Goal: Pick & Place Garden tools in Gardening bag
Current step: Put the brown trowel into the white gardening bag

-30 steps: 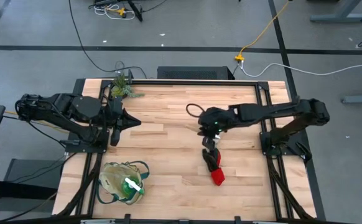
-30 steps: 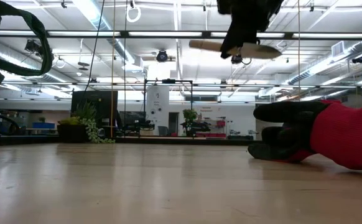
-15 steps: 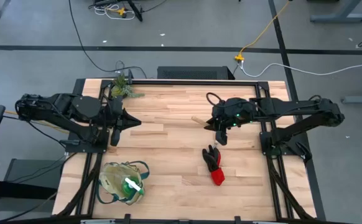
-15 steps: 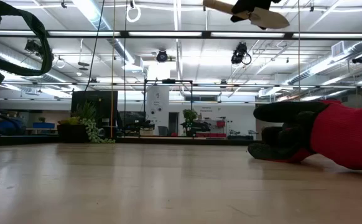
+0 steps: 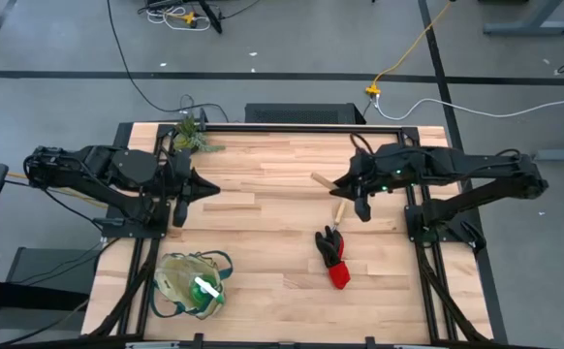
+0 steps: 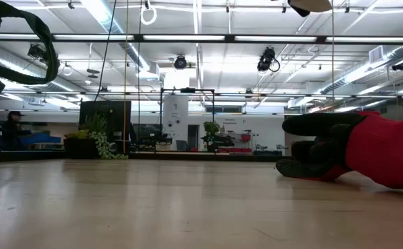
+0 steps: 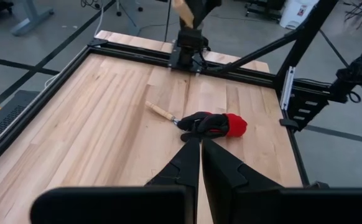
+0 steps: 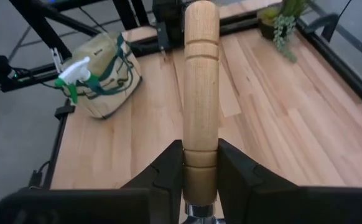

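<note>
My right gripper [image 5: 352, 190] hangs high over the table's right half, shut on a wooden-handled garden tool [image 5: 323, 182]. Below it a black-and-red glove bundle [image 5: 333, 256] lies on the table, with a second wooden-handled tool [image 5: 338, 211] at its far end. The beige gardening bag [image 5: 187, 287] stands near the left front edge. A green spray bottle with a white part [image 8: 75, 74] sticks out of its top. My left gripper [image 5: 204, 189] is shut on nothing, raised over the left side. My right gripper pinches the lower part of the wooden handle [image 8: 201, 163], just above the metal collar, between its two fingers. The handle runs out along the fingers, with its free end [image 8: 201, 18] pointing toward the table's left. The tool is lifted clear of the table.
A small potted plant [image 5: 191, 135] stands at the far left corner. Black frame rails [image 5: 413, 155] run along the table's sides and far edge. Bare wood lies between the bag and the glove bundle.
My right gripper has risen and drawn back toward the table's right edge, carrying the wooden-handled tool up with it and tipping more level. In the low view the tool has climbed almost out of the picture's top. The second tool by the glove now shows.
</note>
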Tool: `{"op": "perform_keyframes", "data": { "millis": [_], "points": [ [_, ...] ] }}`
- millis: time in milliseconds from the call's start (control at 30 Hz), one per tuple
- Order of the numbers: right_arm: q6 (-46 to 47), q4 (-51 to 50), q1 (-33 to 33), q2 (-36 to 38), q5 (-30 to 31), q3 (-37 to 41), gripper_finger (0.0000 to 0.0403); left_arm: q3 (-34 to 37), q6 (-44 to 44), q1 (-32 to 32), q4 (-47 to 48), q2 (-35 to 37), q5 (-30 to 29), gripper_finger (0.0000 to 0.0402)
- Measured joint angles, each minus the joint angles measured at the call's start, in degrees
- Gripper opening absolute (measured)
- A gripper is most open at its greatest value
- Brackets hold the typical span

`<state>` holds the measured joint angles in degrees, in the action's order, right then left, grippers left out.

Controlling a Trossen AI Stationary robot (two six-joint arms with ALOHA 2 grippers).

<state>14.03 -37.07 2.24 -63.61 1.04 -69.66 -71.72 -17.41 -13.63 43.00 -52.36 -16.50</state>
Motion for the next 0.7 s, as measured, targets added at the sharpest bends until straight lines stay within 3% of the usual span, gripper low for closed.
{"op": "perform_keyframes", "data": {
  "millis": [233, 700],
  "points": [
    [-2.5, 4.1, 0.0, 1.4, 0.9, 0.0, 0.0079, 0.0, 0.0, 0.0, -0.1, 0.0, -0.5, 0.0025],
    [-9.1, 22.1, 0.0, 1.5, 1.8, 0.0, 0.0079, 0.0, 0.1, 0.0, -2.5, 0.0, -1.5, 0.0025]
  ]
}}
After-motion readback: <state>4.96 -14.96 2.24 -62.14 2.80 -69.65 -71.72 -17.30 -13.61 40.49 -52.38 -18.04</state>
